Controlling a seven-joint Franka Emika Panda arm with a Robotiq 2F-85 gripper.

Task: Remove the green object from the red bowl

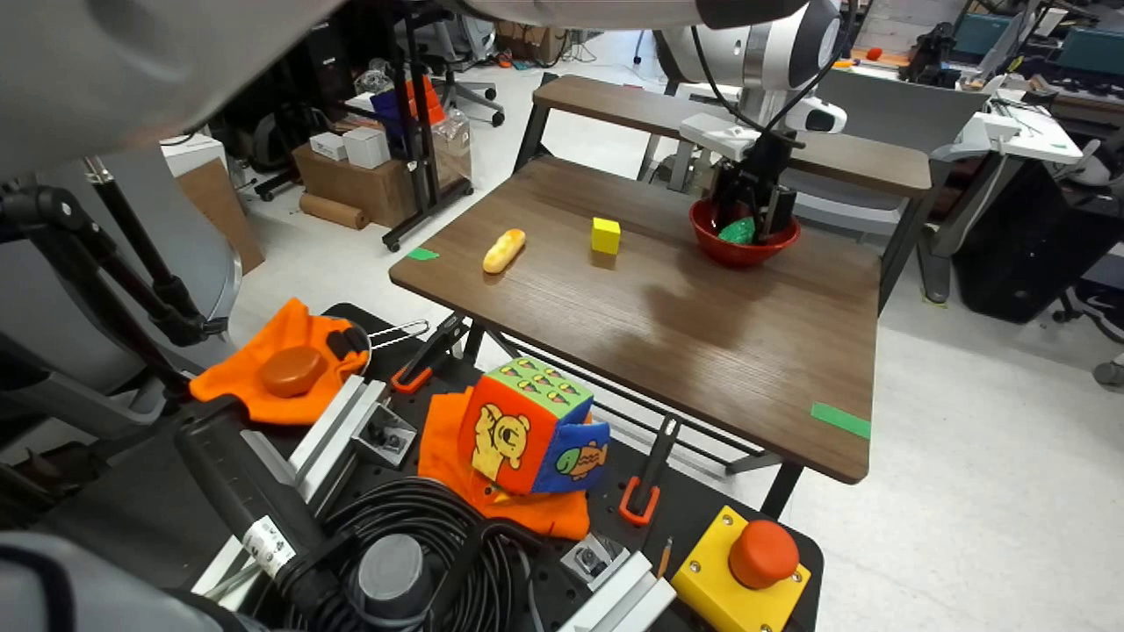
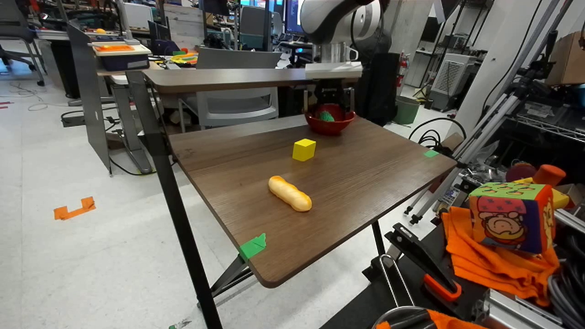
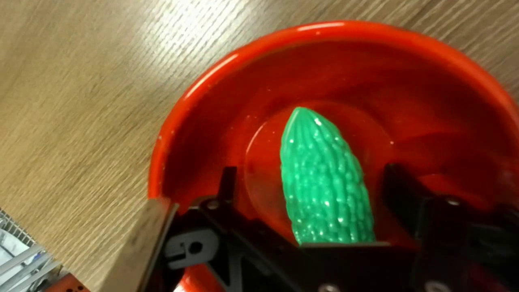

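Note:
The green object (image 3: 324, 178) is a bumpy, corn-like toy lying inside the red bowl (image 3: 344, 30); its near end is hidden behind the gripper body in the wrist view. The bowl stands at the back of the wooden table in both exterior views (image 1: 738, 254) (image 2: 330, 129), and the green object shows in it there (image 1: 736, 231) (image 2: 327, 116). My gripper (image 3: 311, 176) is open and points down into the bowl. One finger is on each side of the green object, with a visible gap on both sides. The gripper also shows in both exterior views (image 1: 746, 211) (image 2: 329, 101).
A yellow cube (image 1: 606, 235) (image 2: 304, 150) and a bread-like toy (image 1: 504, 252) (image 2: 290, 193) lie on the table (image 1: 562, 307). A raised shelf (image 1: 615, 107) (image 2: 228, 79) runs along the table's back edge, close to the arm. Green tape (image 1: 840, 420) marks a table corner.

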